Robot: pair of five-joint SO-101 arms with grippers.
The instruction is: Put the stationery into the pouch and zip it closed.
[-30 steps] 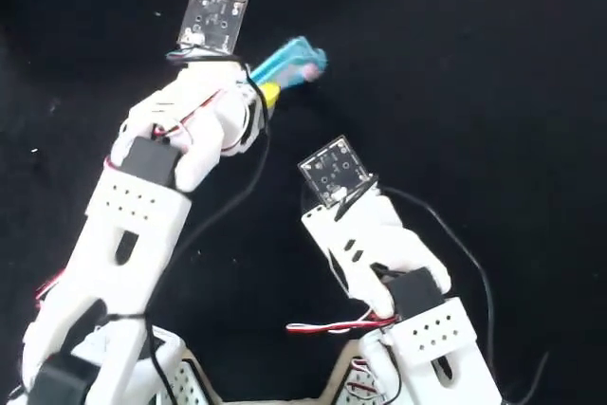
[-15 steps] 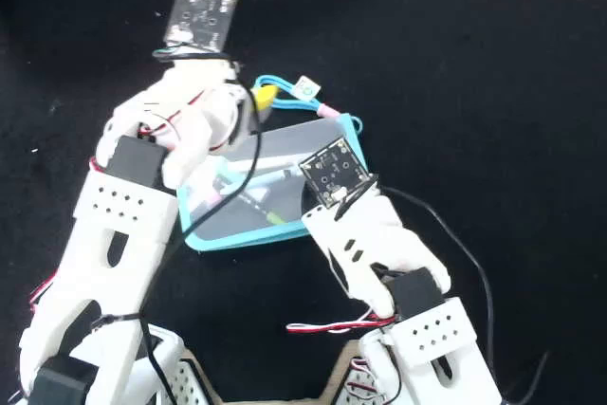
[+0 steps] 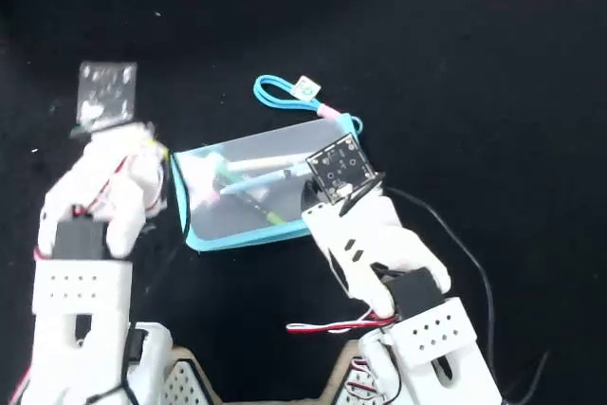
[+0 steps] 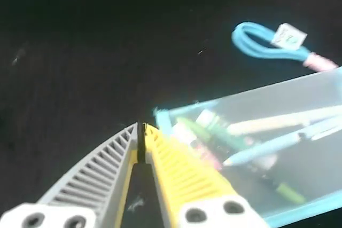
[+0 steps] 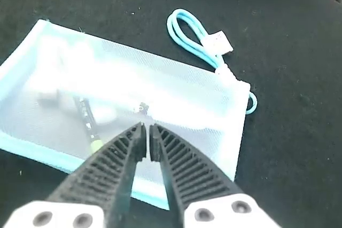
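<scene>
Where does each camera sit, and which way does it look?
High view: fixed above the table, looking down at the pouch; both arms show.
Left wrist view: on the left arm, looking past the left gripper at the pouch's corner.
Right wrist view: on the right arm, looking past the right gripper onto the pouch.
Both wrist views share the blue loop.

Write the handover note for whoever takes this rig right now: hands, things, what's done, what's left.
Hands: the left hand is shut with nothing visibly held, its tips beside a corner of the translucent blue-trimmed pouch. The right hand is shut with its tips over the pouch; I cannot tell if they touch it.
Things: the pouch lies flat on the black table, with the pens and markers inside. Its blue cord loop lies on the table.
Done: the stationery is in.
Left: check the zip, since I cannot tell whether it is fully closed.
</scene>
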